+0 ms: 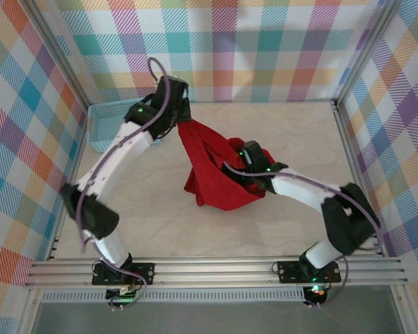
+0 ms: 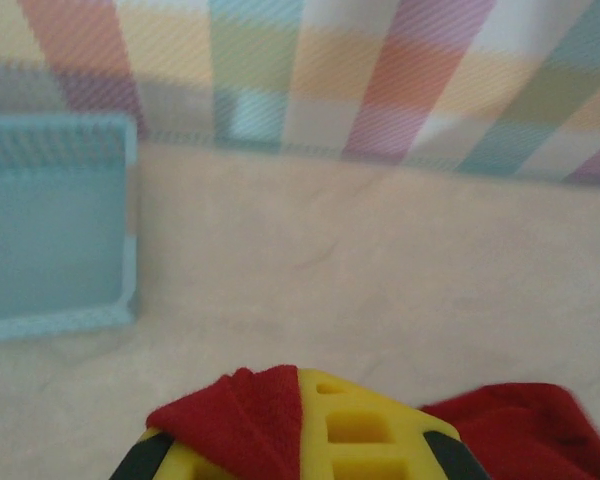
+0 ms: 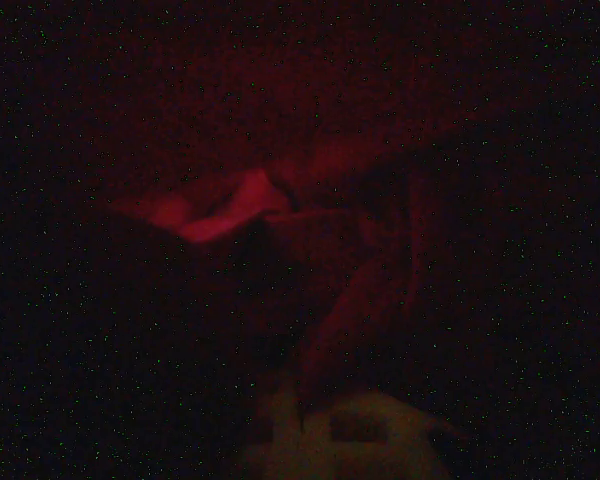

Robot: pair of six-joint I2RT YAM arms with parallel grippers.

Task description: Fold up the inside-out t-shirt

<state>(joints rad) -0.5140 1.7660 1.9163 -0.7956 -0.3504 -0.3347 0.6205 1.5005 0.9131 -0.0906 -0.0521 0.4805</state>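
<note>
Sprawling over the middle of the pale tabletop, the inside-out t-shirt is a bunched red mass. One part is pulled up into a taut band toward the far left, and the rest is slumped in folds on the surface, just clear of the light-blue basket by the left wall. The left claw holds the top of that raised band above the tabletop, and its wrist view shows the yellow fingers brought together with a tuft of red cloth pinched between them. The right claw is sunk into the heap's right side, its own camera smothered in dark red folds. Its jaws are closed and a fold seems to run down between them, so I judge it clamped on cloth too. The fabric reads as light, soft and wholly limp: it sags wherever unsupported, clings to itself rather than sliding, and is in no danger of damage. A pinch in mid-panel would only gather more wrinkles. Better holds are the doubled edges (hem, shoulder seams, sleeve ends), taken thinly so that one layer lifts. Which edge is which I cannot tell in this tangle, so it likely needs spreading flat first.
</note>
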